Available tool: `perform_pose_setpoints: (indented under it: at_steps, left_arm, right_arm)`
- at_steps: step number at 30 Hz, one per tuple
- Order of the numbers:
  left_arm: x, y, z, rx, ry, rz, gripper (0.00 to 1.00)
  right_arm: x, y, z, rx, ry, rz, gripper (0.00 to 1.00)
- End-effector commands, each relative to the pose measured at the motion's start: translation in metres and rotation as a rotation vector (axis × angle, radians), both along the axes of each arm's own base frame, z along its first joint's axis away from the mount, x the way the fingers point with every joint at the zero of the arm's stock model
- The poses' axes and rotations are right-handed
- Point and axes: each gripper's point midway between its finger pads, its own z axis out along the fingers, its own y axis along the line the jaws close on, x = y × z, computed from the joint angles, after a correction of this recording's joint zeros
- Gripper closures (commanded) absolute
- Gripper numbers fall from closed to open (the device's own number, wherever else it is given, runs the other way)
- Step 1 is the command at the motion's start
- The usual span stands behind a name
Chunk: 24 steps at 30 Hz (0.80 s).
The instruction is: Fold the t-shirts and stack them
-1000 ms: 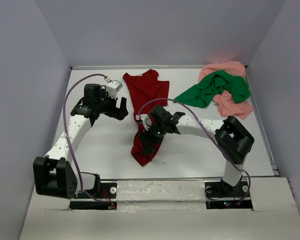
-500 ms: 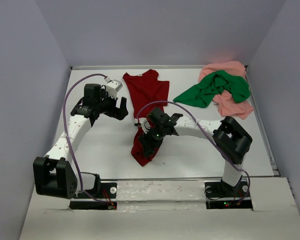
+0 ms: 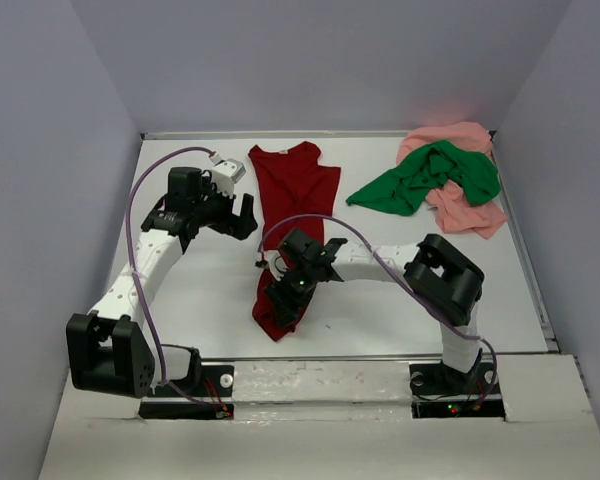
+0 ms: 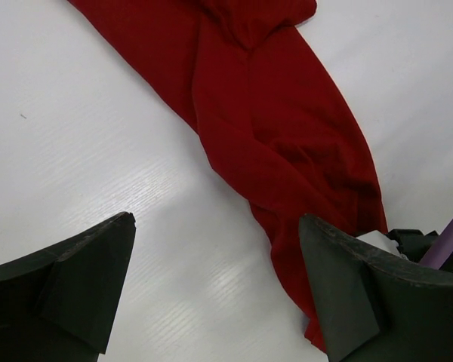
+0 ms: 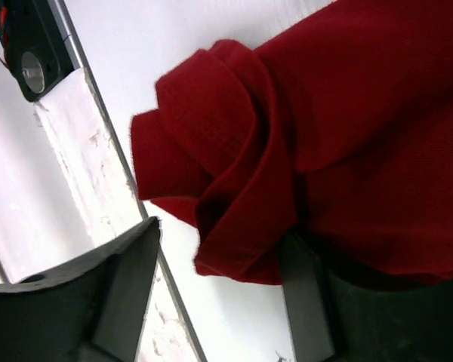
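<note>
The dark red t-shirt point(image 3: 295, 185) lies stretched from the back of the table toward the front, its lower end bunched point(image 5: 347, 113). My right gripper point(image 3: 285, 297) is low over that bunched end. A thick fold of red cloth hangs between its parted fingers point(image 5: 220, 234); one finger is against the cloth and the other stands clear of it. My left gripper point(image 3: 242, 215) hovers wide open just left of the shirt's middle point(image 4: 272, 113), with bare table and the shirt's edge showing between its fingers point(image 4: 217, 222). The green t-shirt point(image 3: 425, 178) lies crumpled on the pink t-shirt point(image 3: 460, 212) at the back right.
The white table's near edge strip point(image 5: 83, 151) runs close beside the red shirt's lower end. Grey walls enclose the table point(image 3: 200, 290) on the left, back and right. The right arm's purple cable point(image 4: 445, 237) shows at the edge of the left wrist view.
My right arm has slid left and slightly nearer, carrying the red shirt's lower end with it. Its jaws have narrowed around the fold. The left arm has not moved.
</note>
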Motion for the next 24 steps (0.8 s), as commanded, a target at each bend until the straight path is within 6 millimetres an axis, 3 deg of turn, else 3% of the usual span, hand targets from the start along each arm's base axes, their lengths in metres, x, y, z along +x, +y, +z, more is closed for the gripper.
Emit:
perform_pose_setpoints:
  at_steps: [1, 3, 4, 5, 10, 18, 24]
  left_arm:
    - [0.000, -0.007, 0.018, -0.032, -0.062, -0.026, 0.01]
    - [-0.001, -0.007, 0.020, -0.033, -0.071, -0.028, 0.01]
    - [-0.001, -0.006, 0.020, -0.032, -0.072, -0.026, 0.01]
    - [-0.002, -0.006, 0.021, -0.031, -0.076, -0.023, 0.01]
    - [-0.003, -0.005, 0.024, -0.028, -0.092, -0.019, 0.01]
    - [-0.006, -0.006, 0.031, -0.044, -0.119, -0.025, 0.01]
    - [-0.007, -0.008, 0.029, -0.053, -0.107, -0.036, 0.01]
  right_arm:
    - [-0.019, -0.001, -0.032, -0.085, 0.023, 0.026, 0.36]
    - [-0.021, 0.002, -0.034, -0.090, 0.017, 0.034, 0.70]
    - [-0.024, 0.003, -0.036, -0.096, 0.015, 0.036, 0.96]
    - [-0.022, 0.002, -0.041, -0.115, 0.008, 0.026, 1.00]
    - [-0.011, 0.000, -0.043, -0.139, -0.047, -0.001, 1.00]
    - [0.027, 0.007, 0.004, -0.058, -0.229, -0.053, 1.00]
    - [0.082, -0.001, 0.040, 0.010, -0.278, -0.155, 1.00]
